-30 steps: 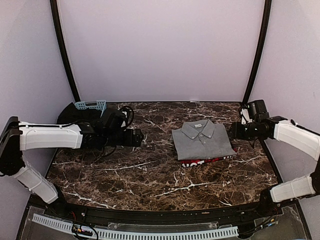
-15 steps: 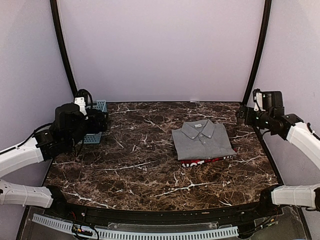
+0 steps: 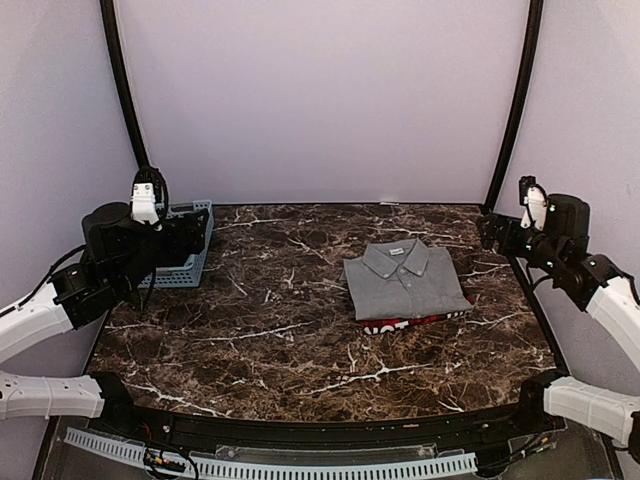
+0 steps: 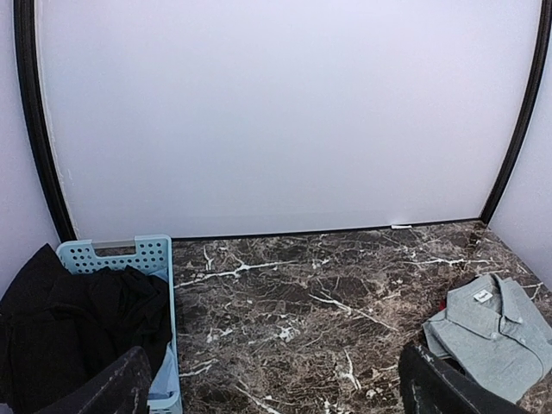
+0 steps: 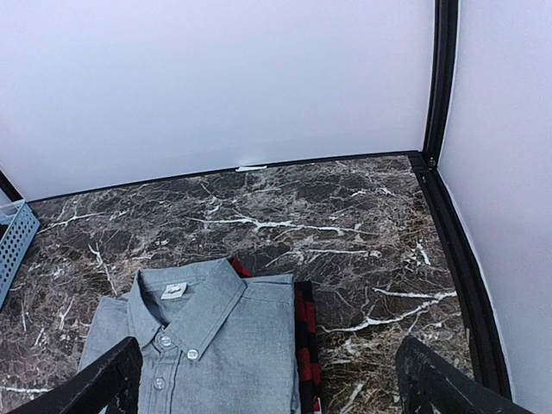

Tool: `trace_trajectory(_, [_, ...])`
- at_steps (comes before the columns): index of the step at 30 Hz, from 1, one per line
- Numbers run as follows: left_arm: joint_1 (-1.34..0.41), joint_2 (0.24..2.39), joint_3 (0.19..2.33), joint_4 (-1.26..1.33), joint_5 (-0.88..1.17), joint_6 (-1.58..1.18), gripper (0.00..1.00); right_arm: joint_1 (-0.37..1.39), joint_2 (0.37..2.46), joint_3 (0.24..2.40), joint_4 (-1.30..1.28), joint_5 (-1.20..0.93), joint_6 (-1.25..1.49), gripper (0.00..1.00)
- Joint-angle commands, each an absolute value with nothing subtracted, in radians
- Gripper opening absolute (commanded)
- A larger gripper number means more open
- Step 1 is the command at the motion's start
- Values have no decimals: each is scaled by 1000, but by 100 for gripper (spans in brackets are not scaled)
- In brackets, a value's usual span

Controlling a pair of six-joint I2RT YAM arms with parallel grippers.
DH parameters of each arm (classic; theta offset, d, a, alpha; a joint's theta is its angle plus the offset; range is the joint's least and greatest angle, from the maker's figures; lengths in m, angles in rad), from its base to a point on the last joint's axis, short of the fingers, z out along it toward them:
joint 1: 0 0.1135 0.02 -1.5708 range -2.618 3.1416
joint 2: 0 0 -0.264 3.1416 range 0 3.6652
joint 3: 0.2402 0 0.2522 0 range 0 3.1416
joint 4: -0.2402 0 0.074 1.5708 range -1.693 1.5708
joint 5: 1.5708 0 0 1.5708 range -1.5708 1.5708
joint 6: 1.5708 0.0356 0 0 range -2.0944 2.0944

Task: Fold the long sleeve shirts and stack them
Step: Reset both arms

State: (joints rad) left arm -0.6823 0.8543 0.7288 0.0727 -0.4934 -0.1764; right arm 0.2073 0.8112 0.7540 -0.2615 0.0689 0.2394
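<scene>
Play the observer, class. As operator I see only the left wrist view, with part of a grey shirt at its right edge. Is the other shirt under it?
Observer: Yes. The top view shows the plaid shirt under the grey shirt, its white-lettered edge poking out at the near side.
Operator: Is the grey one folded?
Observer: Folded, buttons up, collar at the far side.
Operator: Where is the right gripper?
Observer: The right gripper hangs open and empty above the table's far right corner, apart from both shirts.
</scene>
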Motion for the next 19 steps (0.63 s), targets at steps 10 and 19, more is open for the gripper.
trace_trajectory(10, [-678, 839, 695, 149, -481, -155, 99, 202, 775, 735, -203, 41, 222, 99])
trace_trajectory(19, [-678, 846, 688, 151, -483, -158, 99, 202, 782, 745, -212, 40, 217, 99])
